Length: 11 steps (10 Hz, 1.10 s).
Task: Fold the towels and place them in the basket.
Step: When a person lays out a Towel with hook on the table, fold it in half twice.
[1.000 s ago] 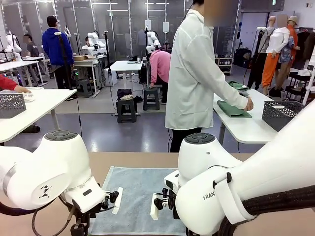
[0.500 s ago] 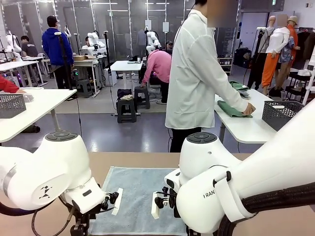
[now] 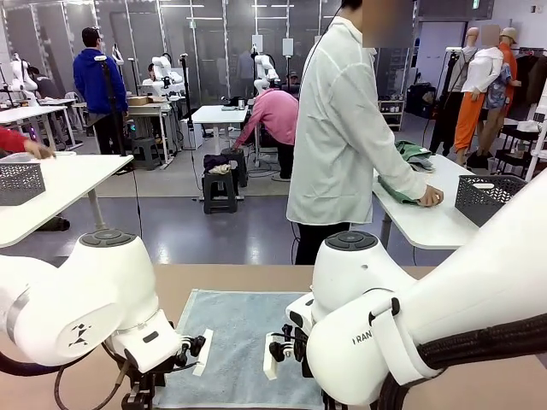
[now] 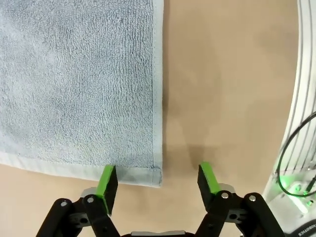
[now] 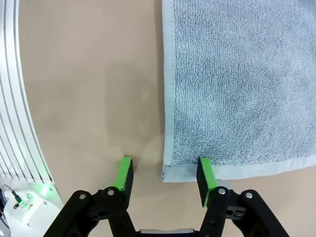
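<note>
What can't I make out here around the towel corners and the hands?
- Front view: towel near corners, hidden behind left arm and right arm.
- Left wrist view: whether the left hand touches towel or table; top-down angle hides height.
- Right wrist view: same for the right hand.

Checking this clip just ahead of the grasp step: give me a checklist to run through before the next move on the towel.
1. Light blue-grey terry towel lies flat and unfolded on the tan table: ok.
2. Left gripper straddles one hemmed corner, jaws open: ok.
3. Right gripper straddles the other near corner, jaws open: ok.
4. Either corner pinched: not ok, not yet gripped.
5. Pads low enough to catch the cloth: cannot tell.
6. Person's hand away from the towel, at another table: ok.
</note>
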{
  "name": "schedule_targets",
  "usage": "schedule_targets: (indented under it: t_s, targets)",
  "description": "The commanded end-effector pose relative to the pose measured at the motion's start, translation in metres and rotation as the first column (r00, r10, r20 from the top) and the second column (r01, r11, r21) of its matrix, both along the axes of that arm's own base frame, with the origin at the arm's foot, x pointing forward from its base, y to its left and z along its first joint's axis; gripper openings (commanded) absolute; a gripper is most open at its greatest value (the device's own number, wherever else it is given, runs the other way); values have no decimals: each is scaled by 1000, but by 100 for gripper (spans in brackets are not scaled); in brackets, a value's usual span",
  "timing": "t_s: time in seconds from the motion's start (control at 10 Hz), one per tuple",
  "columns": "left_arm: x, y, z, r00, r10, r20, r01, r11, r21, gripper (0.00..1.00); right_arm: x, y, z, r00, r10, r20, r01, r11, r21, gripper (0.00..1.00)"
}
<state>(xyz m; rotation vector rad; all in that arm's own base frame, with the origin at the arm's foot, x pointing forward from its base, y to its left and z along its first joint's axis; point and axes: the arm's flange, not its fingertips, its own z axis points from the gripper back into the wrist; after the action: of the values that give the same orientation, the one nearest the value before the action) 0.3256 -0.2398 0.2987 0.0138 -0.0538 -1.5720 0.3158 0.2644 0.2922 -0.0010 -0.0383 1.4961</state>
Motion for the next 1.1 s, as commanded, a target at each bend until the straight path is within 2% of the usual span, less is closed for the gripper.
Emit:
schedule_targets:
  t_s: [0.0, 0.1, 0.2, 0.7, 1.0]
  targets:
    - [-6, 9, -5, 1000, -28, 12, 28, 1000, 1, 83, -7, -13, -7, 1000, 13, 15, -14, 1000, 19, 65]
    - [-6, 8, -5, 999, -38, 24, 38, 999, 15, 64, -7, -13, -8, 1000, 15, 24, -16, 1000, 20, 50]
    - [-6, 8, -5, 999, -43, 29, 43, 999, 4, 63, -6, -13, -7, 1000, 11, 26, -12, 1000, 20, 58]
    - [-3, 9, -6, 994, -68, 83, 69, 998, -6, 63, -6, -13, -8, 999, 5, 53, -6, 1000, 5, 58]
    - [0, 13, -10, 996, -64, 68, 65, 998, -6, 63, -5, -14, -9, 998, 5, 55, -6, 1000, 11, 58]
